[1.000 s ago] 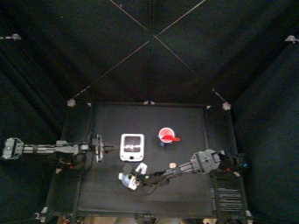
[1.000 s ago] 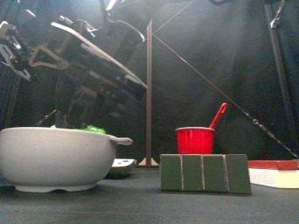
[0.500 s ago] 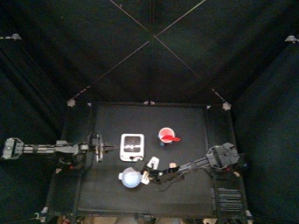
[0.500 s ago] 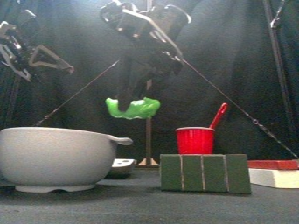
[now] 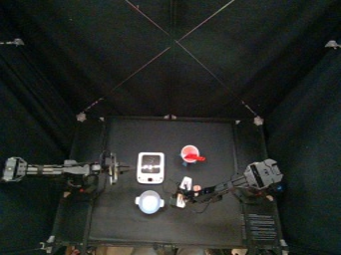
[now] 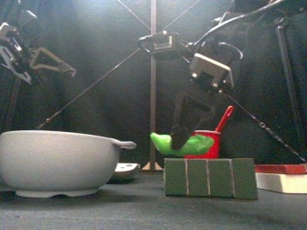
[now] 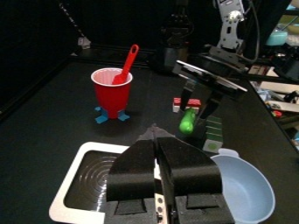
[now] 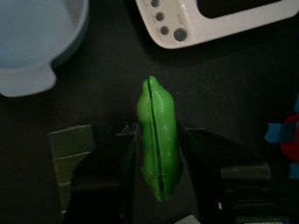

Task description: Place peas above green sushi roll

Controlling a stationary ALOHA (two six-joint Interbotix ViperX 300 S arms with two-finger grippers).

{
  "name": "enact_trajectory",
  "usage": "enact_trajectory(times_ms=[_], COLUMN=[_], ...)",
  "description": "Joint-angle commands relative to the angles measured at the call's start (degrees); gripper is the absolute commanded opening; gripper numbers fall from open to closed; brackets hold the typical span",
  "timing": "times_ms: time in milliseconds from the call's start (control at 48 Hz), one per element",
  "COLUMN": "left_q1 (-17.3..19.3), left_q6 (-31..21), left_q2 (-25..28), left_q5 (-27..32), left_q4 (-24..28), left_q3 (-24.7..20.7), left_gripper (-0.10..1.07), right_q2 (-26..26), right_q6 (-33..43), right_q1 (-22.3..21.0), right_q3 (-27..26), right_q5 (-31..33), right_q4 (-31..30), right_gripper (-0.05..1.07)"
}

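One glossy green pea pod (image 8: 158,140) hangs in the air, pinched across its middle by the right end effector (image 8: 160,162), just behind the green sushi roll (image 6: 211,177). It looks like a light, hollow plastic toy — smooth, probably a bit slippery, with a raised seam down its length and tapered ends. The thick belly seems the sensible place to hold it, since the tips would likely squirt out of a pinch. The roll is a flat-sided block of matte green segments standing on the black surface (image 5: 213,129), stiff enough by the look of it to bear so light a thing. Further out sit a pale round bowl (image 6: 60,162), a red cup (image 6: 202,144) with a red spoon, and a white toy stove. Beyond those, the left end effector (image 7: 162,179) hovers to the left of the stove — jaws pressed together, holding nothing.
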Motion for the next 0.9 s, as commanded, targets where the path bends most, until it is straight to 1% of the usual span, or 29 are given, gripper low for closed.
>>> enact_trajectory(times_ms=[0, 104, 229, 438, 667, 875], left_q1=[0.3, 0.2, 0.3, 0.3, 0.3, 0.3], left_q6=[0.1, 0.1, 0.1, 0.1, 0.1, 0.1], left_q2=[0.1, 0.1, 0.1, 0.2, 0.2, 0.1], left_q5=[-0.5, -0.5, -0.5, -0.5, -0.5, -0.5], left_q4=[-0.1, -0.1, -0.1, -0.1, -0.1, -0.1], left_q3=[-0.8, -0.7, -0.7, -0.6, -0.6, -0.6], left_gripper=[0.32, 0.32, 0.32, 0.32, 0.32, 0.32], right_q2=[-2.5, -2.4, -2.4, -1.9, -1.4, -1.4], right_q6=[0.0, 0.1, 0.1, 0.2, 0.1, 0.0], right_q1=[-1.1, -1.3, -1.8, -2.7, -4.5, -6.3], right_q3=[0.8, 1.9, 2.5, 3.3, 4.7, 6.2], right_q5=[-0.4, -0.4, -1.1, -4.8, -5.8, -10.5], right_q4=[-1.4, -2.8, -2.2, -1.7, -1.6, -2.7], right_gripper=[0.58, 0.59, 0.6, 0.6, 0.6, 0.6])
